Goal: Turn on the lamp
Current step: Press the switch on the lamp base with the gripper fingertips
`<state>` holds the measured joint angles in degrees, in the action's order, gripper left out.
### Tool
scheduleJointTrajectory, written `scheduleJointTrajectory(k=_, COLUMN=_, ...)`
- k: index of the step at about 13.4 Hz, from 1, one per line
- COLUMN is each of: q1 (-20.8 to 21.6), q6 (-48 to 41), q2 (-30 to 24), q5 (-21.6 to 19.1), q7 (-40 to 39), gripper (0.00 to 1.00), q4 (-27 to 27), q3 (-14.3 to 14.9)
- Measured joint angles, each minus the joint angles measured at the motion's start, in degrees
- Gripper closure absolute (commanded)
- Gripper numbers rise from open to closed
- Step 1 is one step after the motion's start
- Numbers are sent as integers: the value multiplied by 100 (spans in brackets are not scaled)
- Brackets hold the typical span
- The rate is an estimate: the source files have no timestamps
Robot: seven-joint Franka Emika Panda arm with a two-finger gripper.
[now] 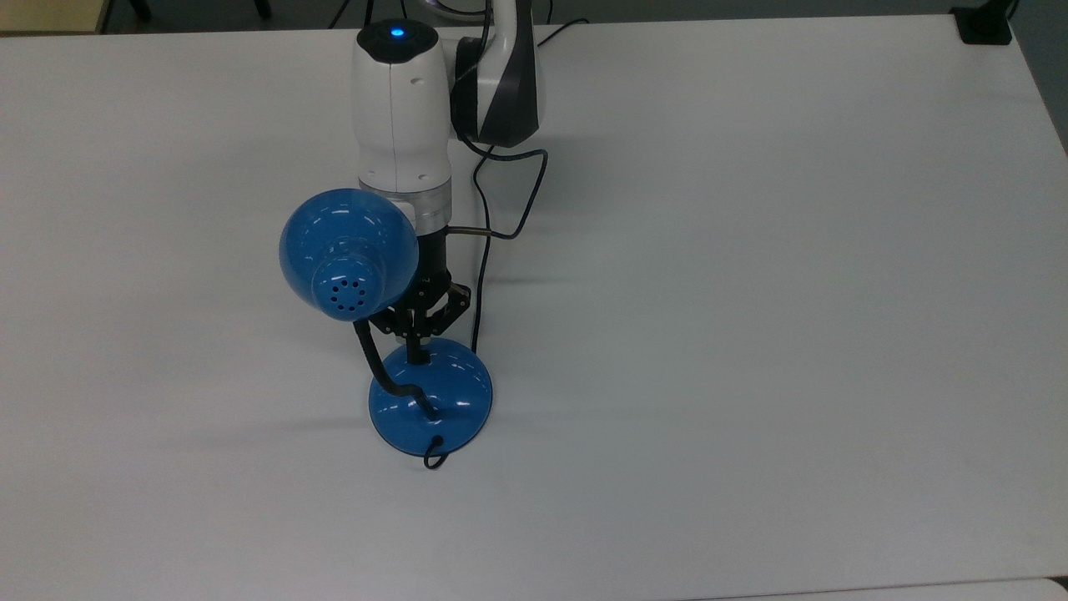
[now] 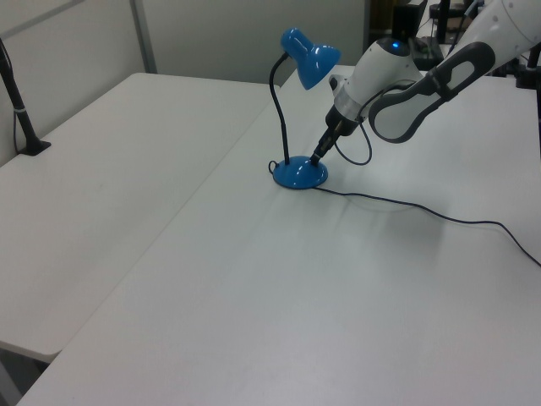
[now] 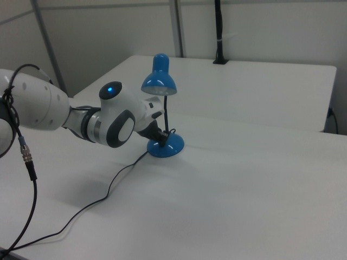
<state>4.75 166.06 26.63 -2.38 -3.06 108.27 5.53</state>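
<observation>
The lamp (image 1: 430,399) stands upright on the white table (image 1: 751,292), a little toward the top view's left of the table's middle, with its glossy blue dome base (image 2: 299,173) flat on the surface. A black flexible neck (image 2: 278,118) rises from the base and curves over to the bell-shaped shade (image 1: 349,253), whose vented cap faces up in the top view; in the right view the shade (image 3: 159,80) hangs mouth-down above the base (image 3: 166,146). No glow is visible from the shade. A small loop of thin black cord (image 1: 432,455) shows at the base's near edge in the top view, and in the left view a cord (image 2: 423,211) trails away across the table toward the left view's right. My end effector (image 1: 416,346) comes down at a slant onto the upper side of the base, its fingers drawn together into a single narrow tip that touches the dome where the small black switch sits; the switch itself is hidden under the tip, so I cannot tell its position. In the left view my end effector (image 2: 319,156) meets the base on the side toward the left view's right, just beside the neck's foot. My white wrist (image 1: 400,108) extends behind the shade, a blue light lit on top of it. There are no containers on the table.
</observation>
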Motion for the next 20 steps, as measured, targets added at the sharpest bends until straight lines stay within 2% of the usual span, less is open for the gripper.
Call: scheduleJointTrajectory(k=20, q1=4, q6=0, q2=21, q5=-7, q7=136, gripper=100, q4=-93, q3=-73)
